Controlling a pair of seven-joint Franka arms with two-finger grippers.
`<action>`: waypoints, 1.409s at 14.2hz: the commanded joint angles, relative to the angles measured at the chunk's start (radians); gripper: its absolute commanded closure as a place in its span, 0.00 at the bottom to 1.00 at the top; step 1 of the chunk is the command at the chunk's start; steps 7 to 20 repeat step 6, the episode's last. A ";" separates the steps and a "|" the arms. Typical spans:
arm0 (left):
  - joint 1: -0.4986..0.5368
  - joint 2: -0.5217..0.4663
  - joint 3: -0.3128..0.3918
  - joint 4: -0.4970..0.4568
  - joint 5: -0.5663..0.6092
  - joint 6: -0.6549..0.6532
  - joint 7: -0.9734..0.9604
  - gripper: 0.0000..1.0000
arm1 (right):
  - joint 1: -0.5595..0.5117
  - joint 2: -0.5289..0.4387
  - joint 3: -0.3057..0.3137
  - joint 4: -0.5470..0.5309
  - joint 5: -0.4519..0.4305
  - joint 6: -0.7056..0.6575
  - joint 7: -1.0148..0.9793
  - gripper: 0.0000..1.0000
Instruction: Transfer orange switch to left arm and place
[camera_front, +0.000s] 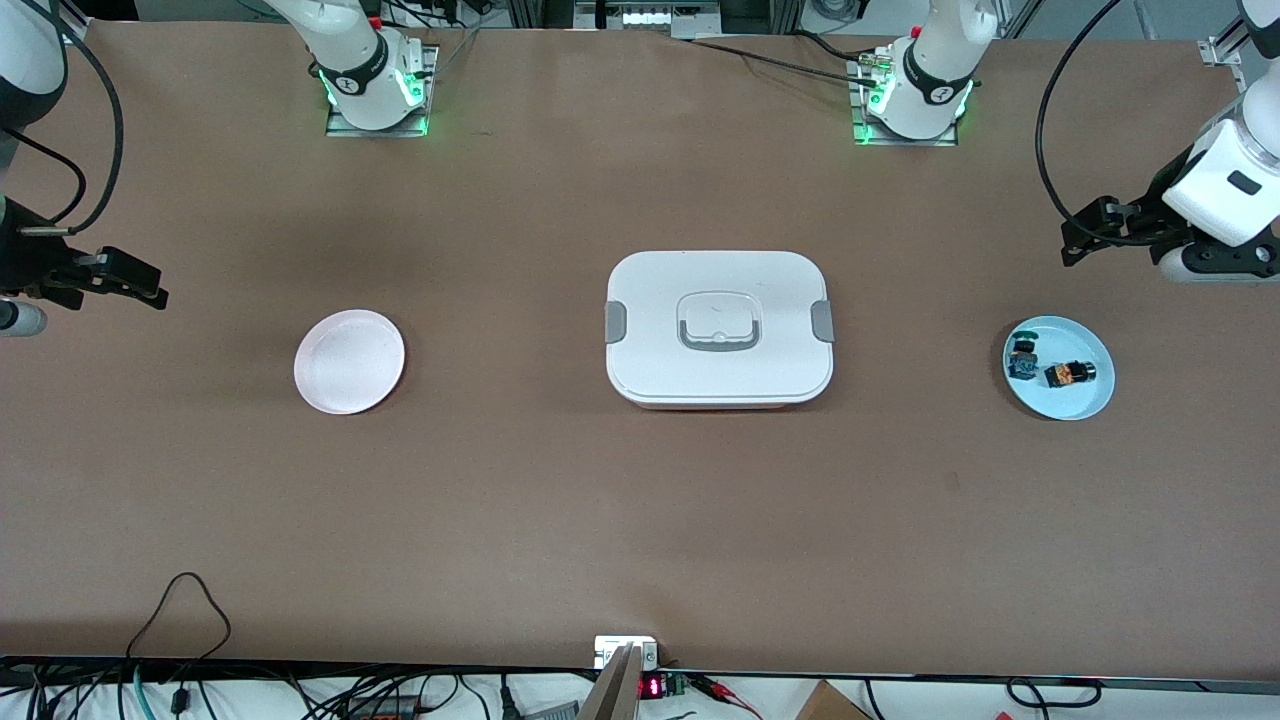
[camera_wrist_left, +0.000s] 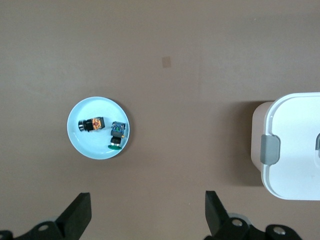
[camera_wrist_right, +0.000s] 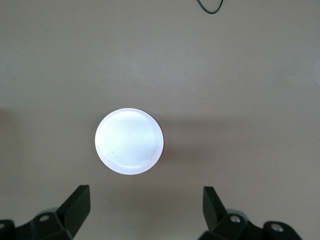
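The orange switch lies on a light blue plate toward the left arm's end of the table, beside a blue-green and black component. In the left wrist view the orange switch and the plate show too. My left gripper hangs open and empty in the air beside that plate, its fingers wide apart in the left wrist view. My right gripper hangs open and empty at the right arm's end, also seen in the right wrist view. The white box stands mid-table.
An empty pale pink plate lies toward the right arm's end, and shows in the right wrist view. The box's corner and grey latch show in the left wrist view. Bare brown table lies between box and plates.
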 joint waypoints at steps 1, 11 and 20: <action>0.004 0.013 0.010 0.023 -0.021 -0.029 0.001 0.00 | 0.002 -0.019 -0.002 0.003 0.000 -0.017 0.013 0.00; 0.017 0.025 0.010 0.046 -0.019 -0.026 0.003 0.00 | 0.002 -0.028 0.001 -0.002 0.006 -0.033 0.015 0.00; 0.017 0.025 0.010 0.046 -0.019 -0.026 0.003 0.00 | 0.002 -0.028 0.001 -0.002 0.006 -0.033 0.015 0.00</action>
